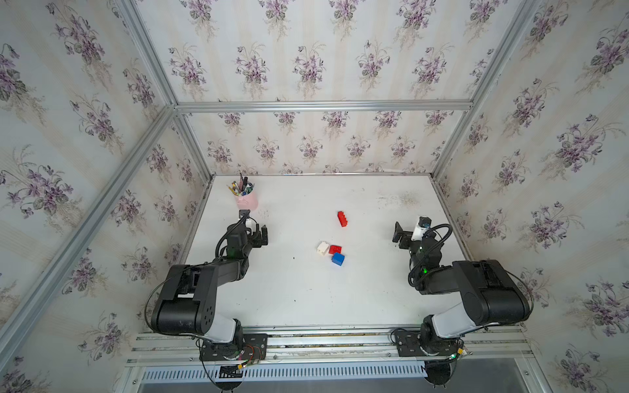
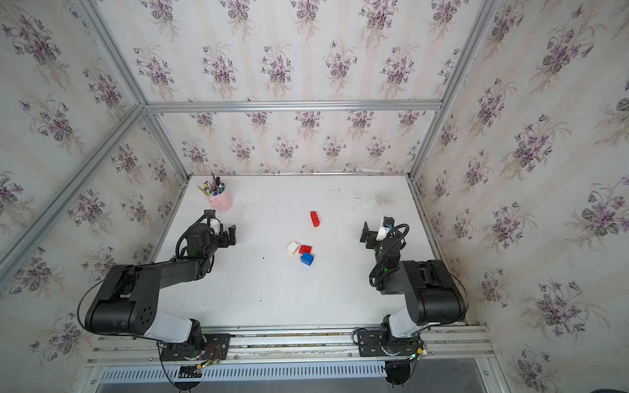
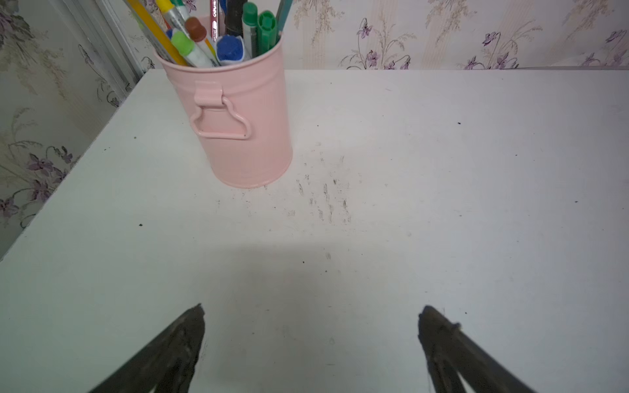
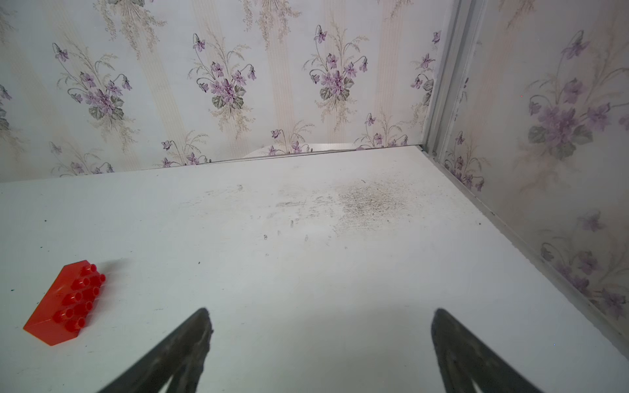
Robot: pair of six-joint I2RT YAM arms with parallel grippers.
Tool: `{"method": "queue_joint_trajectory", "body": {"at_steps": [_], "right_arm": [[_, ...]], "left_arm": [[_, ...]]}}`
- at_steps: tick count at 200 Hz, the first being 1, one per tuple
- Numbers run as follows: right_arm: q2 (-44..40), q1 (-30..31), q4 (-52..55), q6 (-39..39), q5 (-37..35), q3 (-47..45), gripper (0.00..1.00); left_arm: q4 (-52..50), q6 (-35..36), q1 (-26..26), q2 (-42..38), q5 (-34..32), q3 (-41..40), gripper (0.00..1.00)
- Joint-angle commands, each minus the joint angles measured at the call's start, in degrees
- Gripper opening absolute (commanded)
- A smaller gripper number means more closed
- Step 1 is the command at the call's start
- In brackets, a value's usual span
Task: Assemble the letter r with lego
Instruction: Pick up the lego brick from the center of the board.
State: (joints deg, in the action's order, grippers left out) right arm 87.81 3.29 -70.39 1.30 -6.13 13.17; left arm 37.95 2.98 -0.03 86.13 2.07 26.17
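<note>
Pincer status: the left pincer [image 3: 311, 316] and the right pincer [image 4: 321, 314] both stand with jaws wide apart and hold nothing, each over bare counter [image 1: 289, 299]. All four pieces of lego lie loose, and no part of the letter r is joined yet. The blue brick [image 1: 338, 259] is taken as reference. The short red brick [image 1: 335, 249] touches its far side, and the white brick [image 1: 322, 248] lies near it on the far-left, apparently tilted. The long red brick [image 1: 342, 218] lies well apart from it toward the back wall [image 1: 323, 143]. The left pincer is well apart from the blue brick on its left, and the right pincer is well apart on its right. A pink pen tin [image 3: 238, 119] stands far from the blue brick, toward the back wall and to the left, directly ahead of the left pincer. Assessed step: first pick-up. In the right wrist view the long red brick appears to rest on its side with its studs facing sideways, so it likely needs righting before it can seat on another brick. The three bunched bricks leave little room for entry. Recommended approach is from an outer face, jaws square to the smooth sides rather than the studs, without shoving the neighbours. The bricks are small against the jaws, so the grip should be centred and closed gently. For joining, one pincer should steady the lower brick while the other presses straight down.
</note>
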Motion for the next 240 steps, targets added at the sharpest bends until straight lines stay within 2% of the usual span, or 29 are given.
{"method": "queue_joint_trajectory", "body": {"at_steps": [1,160,175,187,204,221,240], "right_arm": [[0.0,-0.1,-0.9,-0.5,0.4,0.1,1.0],[-0.1,-0.1,-1.2,-0.4,0.4,-0.1,1.0],[-2.7,-0.1,1.0,-0.4,0.3,0.3,1.0],[-8.0,-0.2,9.4,-0.3,-0.1,2.3,1.0],[-16.3,-0.5,19.2,1.7,-1.4,5.7,1.0],[-23.0,-2.6,26.3,6.5,2.0,9.9,1.0],[-28.7,-3.6,37.4,17.4,-4.7,14.5,1.0]], "left_arm": [[0.8,0.2,0.0,-0.1,0.1,0.5,1.0],[1.0,0.4,0.0,-0.4,0.0,0.5,1.0],[-10.3,-0.9,0.0,-3.9,-2.7,5.3,1.0],[-23.4,-2.1,0.0,-9.3,-6.1,11.6,1.0],[-36.4,-6.9,0.3,-16.4,-12.9,18.6,1.0],[-45.2,-7.8,1.0,-23.1,-8.7,24.1,1.0],[-47.4,-9.9,1.1,-30.4,-5.1,26.1,1.0]]}}
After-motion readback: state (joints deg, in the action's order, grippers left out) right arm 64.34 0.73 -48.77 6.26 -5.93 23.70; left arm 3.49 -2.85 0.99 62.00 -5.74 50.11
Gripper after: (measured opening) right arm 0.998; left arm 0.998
